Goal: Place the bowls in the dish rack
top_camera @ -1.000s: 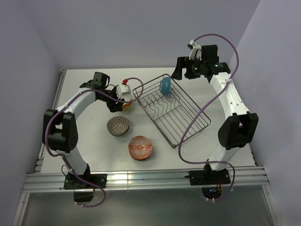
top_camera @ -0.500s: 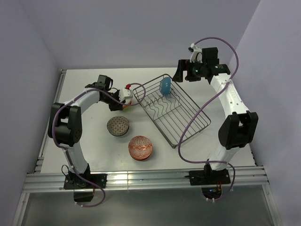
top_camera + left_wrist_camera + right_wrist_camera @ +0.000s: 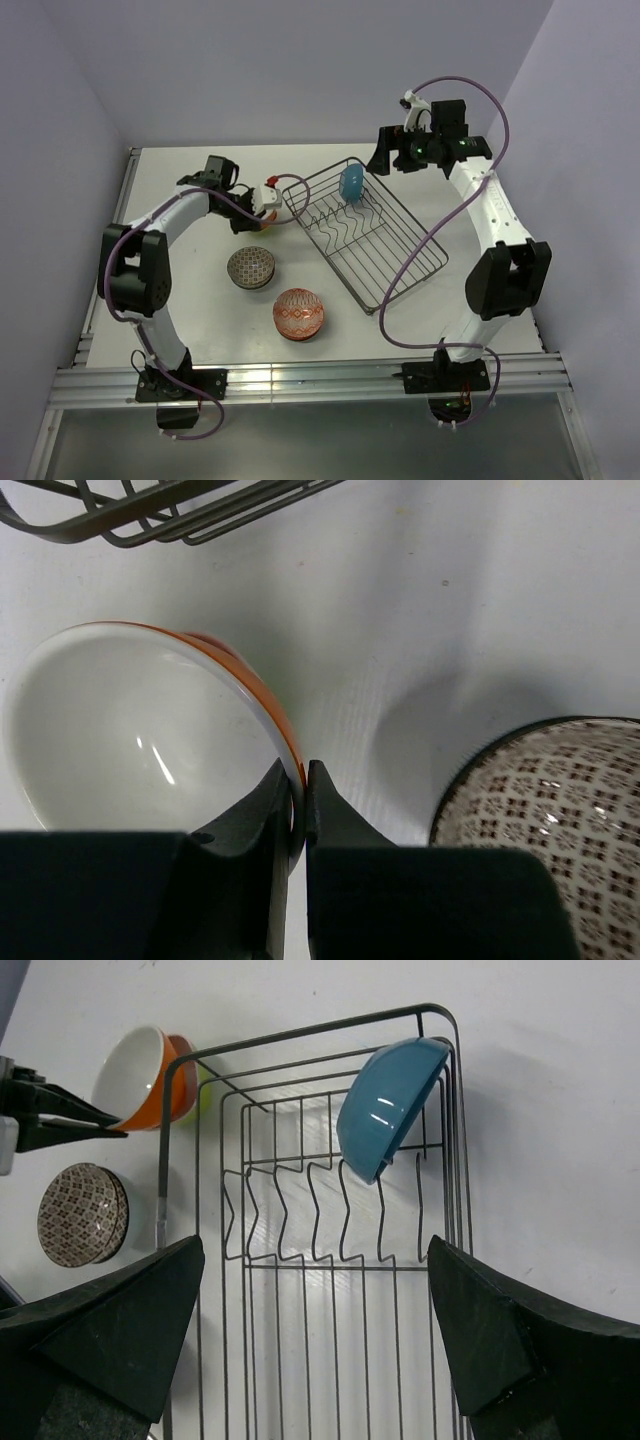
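Where the dish rack's [image 3: 350, 240] corner meets the table, we see our left gripper [image 3: 297, 770] clenched on the rim of the orange bowl [image 3: 140, 730], which is glossy white inside and tilted. A dark brown patterned bowl [image 3: 540, 810] sits near it. A blue bowl [image 3: 385, 1100] stands on edge in the rack's far corner. Our right gripper [image 3: 315, 1260] hangs above the rack, spread wide and holding nothing.

Tabletop [image 3: 200, 310] white, matte, evenly lit, soft shadows only. Back wall [image 3: 300, 70], left wall [image 3: 45, 200] and right wall [image 3: 595, 200] plain pale lavender, unmarked. Metal rail [image 3: 330, 380] along the near edge — bright glare at mid-length.
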